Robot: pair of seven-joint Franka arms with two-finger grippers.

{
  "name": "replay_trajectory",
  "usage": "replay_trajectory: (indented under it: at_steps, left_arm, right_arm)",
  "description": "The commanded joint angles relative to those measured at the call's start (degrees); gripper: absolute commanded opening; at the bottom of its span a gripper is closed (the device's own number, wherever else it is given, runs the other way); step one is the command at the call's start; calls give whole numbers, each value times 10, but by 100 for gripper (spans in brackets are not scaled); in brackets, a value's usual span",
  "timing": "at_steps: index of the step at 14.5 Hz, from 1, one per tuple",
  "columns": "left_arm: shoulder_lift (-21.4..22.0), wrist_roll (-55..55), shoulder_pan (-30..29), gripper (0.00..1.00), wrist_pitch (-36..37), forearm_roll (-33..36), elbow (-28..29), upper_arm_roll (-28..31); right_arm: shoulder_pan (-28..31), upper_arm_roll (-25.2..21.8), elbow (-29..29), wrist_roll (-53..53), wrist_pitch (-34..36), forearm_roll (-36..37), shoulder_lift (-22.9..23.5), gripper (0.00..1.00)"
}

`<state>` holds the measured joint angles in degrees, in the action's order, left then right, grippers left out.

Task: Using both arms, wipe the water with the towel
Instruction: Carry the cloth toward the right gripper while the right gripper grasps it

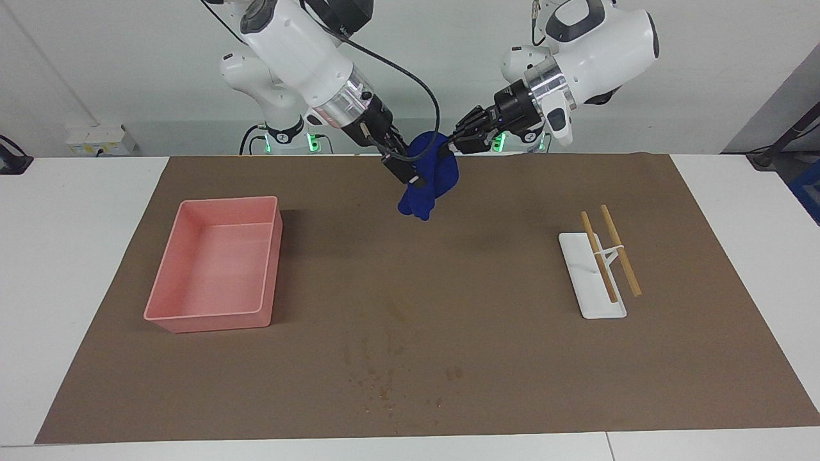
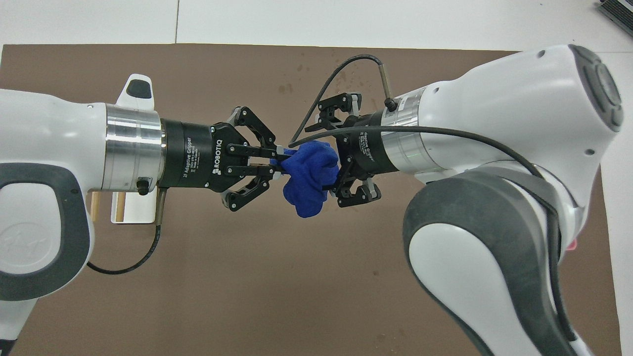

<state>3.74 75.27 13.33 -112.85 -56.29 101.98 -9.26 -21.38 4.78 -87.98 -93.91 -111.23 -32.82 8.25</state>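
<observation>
Our left pincer [image 2: 280, 165] is pressed together on the towel [image 2: 311, 178], pinching one edge of it, in the middle of the overhead frame. In the facing frame the same pincer [image 1: 448, 148] sits at upper centre, up in the air over the mat's [image 1: 410, 358] upper edge. Our right pincer [image 2: 335, 172] meets the towel from the other side; its fingers are spread, one above the bunched cloth and one below, and we cannot tell whether they grip it. In the facing frame this pincer [image 1: 410, 174] is beside the upper part of the towel [image 1: 430, 186], which hangs as a deep-blue bundle between the two arms, clear of the tabletop [image 1: 83, 211].

On the mat below, a scatter of wet spots [image 1: 384, 378] shows in the lower centre of the facing frame, and again near the top centre of the overhead frame. A pink tray [image 1: 214, 264] sits at middle left of the facing frame. At middle right a white stand [image 1: 590, 275] carries two wooden sticks [image 1: 620, 250], laid side by side across its raised bar. In the overhead frame only a corner of that stand shows under our left arm.
</observation>
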Motion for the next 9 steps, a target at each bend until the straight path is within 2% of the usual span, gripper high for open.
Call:
replay_trajectory:
  at_steps: [1, 2, 3, 4, 9]
  left_arm:
    - [24, -8, 9, 0, -10, -16, 17, 6]
    - [26, -8, 9, 0, -10, -16, 17, 6]
    - [27, -8, 8, 0, -10, -16, 18, 6]
    - [27, -8, 8, 0, -9, -15, 18, 6]
    - [27, -11, 8, 0, -11, -15, 16, 7]
  right_arm:
    - [3, 2, -8, -8, 8, -11, -5, 65]
    - [3, 1, -8, -6, 10, -10, -5, 44]
    - [2, 2, -7, -1, 12, -8, -6, 9]
    - [1, 3, -7, 0, 11, -4, -6, 0]
    - [-8, 2, -7, 2, 8, 23, -11, 0]
